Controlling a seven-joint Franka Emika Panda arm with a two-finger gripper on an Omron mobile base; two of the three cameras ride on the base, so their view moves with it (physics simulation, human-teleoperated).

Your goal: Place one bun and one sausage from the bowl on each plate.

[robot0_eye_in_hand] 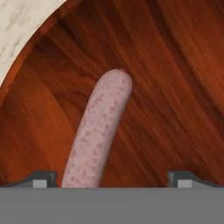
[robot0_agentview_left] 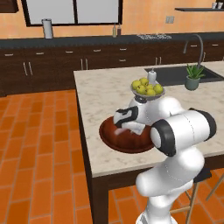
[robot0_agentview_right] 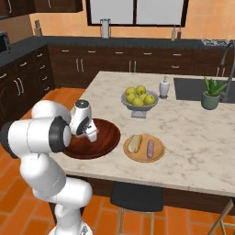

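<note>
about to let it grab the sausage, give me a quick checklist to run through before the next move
1. Jaws open: ok. The gripper has its fingertips spread wide.
2. Sausage between the jaws: ok. The sausage runs up from between the two tips, closer to the left one.
3. Gripper over the bowl: ok. It hangs low inside the bowl.
4. Nothing held yet: ok. The sausage lies flat on the bowl floor.
5. Orange plate: ok. The orange plate already holds a bun and a sausage.
6. Second plate ready: cannot tell.
</note>
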